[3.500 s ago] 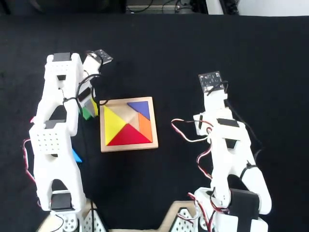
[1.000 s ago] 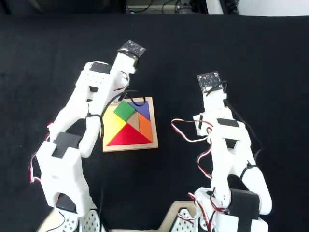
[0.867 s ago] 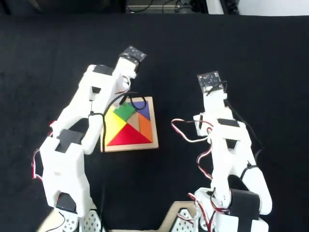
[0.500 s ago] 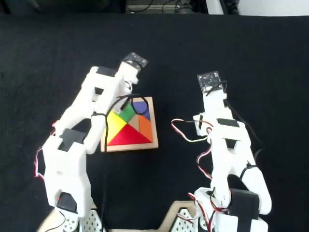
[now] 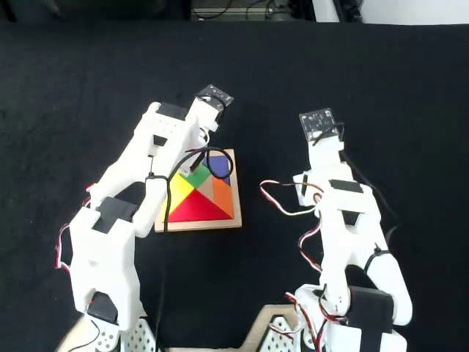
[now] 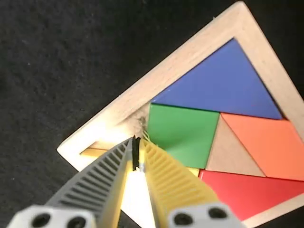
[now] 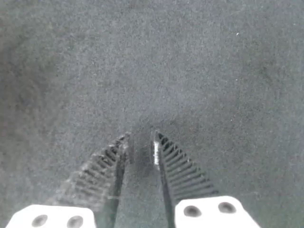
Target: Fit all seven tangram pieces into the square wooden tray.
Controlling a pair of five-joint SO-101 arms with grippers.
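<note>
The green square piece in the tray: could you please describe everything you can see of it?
The green square piece is a flat, matte, evenly painted block lying level inside the wooden tray. One edge runs along the blue triangle; another borders a tan triangle; a corner meets the orange piece. The left tool, shut, sits at its outer edge; contact is unclear.

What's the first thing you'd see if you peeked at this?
The bright pieces in the wooden tray on the black table catch the eye first: a blue triangle, a green square, an orange piece and a red piece. Next come the left arm's fingers, shut, with their tips at the tray's corner beside the green square.
</note>
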